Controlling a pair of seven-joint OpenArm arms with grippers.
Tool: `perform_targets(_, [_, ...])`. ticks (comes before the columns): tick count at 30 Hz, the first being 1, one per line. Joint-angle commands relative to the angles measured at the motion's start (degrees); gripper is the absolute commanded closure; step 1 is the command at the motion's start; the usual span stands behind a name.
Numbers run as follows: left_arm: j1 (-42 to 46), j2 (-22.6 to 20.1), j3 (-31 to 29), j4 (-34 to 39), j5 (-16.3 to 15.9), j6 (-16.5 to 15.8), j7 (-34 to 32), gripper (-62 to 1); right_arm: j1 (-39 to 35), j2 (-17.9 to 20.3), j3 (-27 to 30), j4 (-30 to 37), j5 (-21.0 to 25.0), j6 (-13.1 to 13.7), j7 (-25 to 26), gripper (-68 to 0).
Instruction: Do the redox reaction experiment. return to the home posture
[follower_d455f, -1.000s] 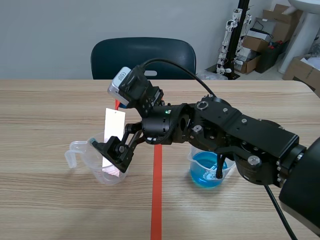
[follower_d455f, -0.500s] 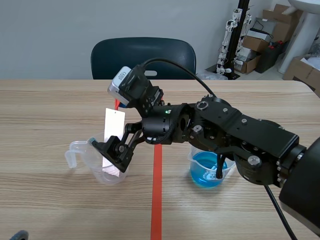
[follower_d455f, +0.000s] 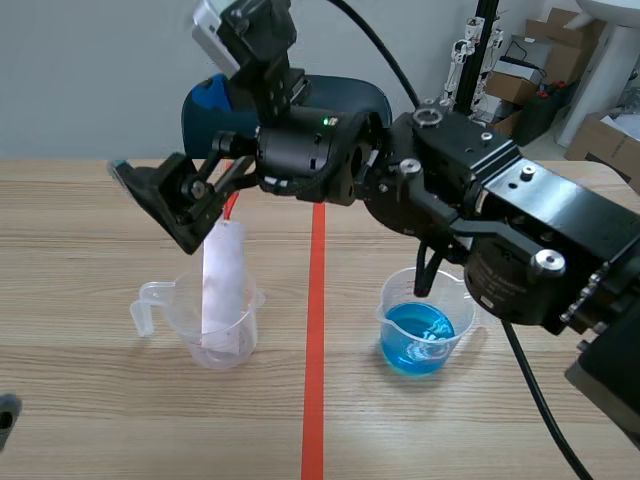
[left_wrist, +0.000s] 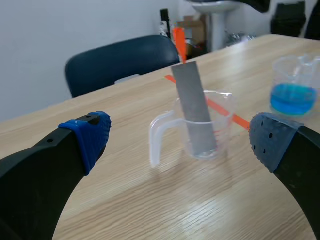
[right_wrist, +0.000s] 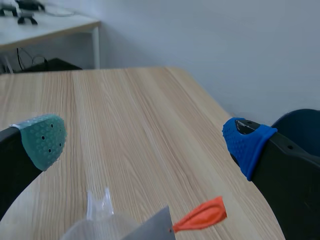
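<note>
Grey strip (left_wrist: 195, 110) is propped in clear jug (left_wrist: 159, 142), 9 o'clock of blue beaker (follower_d455f: 392, 302), right gripper (right_wrist: 146, 140) and left gripper (left_wrist: 181, 139) are held released.

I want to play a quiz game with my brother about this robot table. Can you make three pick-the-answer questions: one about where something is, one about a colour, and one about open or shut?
1. Where is the grey strip?
A. Standing in the clear cup with a handle
B. Lying flat on the table
C. In the other cup

2. What colour is the liquid in the other cup?
A. Green
B. Blue
C. Yellow

3. How is the right gripper?
A. Shut on the strip
B. Shut on nothing
C. Open, above the cup with a handle

Answers:
1 A: the strip stands leaning inside the cup with a handle.
2 B: the liquid in the other cup is bright blue.
3 C: the right gripper has its fingers wide apart, with nothing between them.
</note>
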Motion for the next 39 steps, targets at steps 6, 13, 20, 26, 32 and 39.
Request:
perform_targets(6, [8.44, 0.52, -4.04, 16.68, -1.2, 3.78, 7.82, -58.1, -0.55, 6.58, 3.15, 11.45, 7.76, -0.07, -2.84, -67.9])
perform_targets(13, [15.3, -0.83, -4.39, 27.67, -1.18, 8.52, 11.37, -58.1, -8.04, 12.31, 11.41, 20.74, 8.35, -0.11, -3.08, -67.9])
perform_targets(20, [19.87, -1.4, -4.39, 33.33, -1.16, 11.39, 12.26, -58.1, -17.86, 17.14, 21.97, 26.91, 8.33, -0.72, -3.04, -67.9])
perform_targets(26, [20.09, -1.4, -4.39, 34.34, -1.16, 11.37, 14.32, -58.1, -28.06, 18.97, 32.33, 29.86, 8.33, -0.92, -3.02, -67.9])
perform_targets(32, [20.15, -1.4, -4.39, 34.34, -1.16, 11.19, 14.29, -58.1, -38.29, 18.91, 42.71, 33.97, 8.31, -0.92, -2.99, -67.9])
perform_targets(39, [20.13, -1.4, -4.39, 34.34, -1.16, 11.19, 14.29, -58.1, -50.47, 18.91, 52.35, 40.44, 7.67, -0.92, -2.97, -67.9])
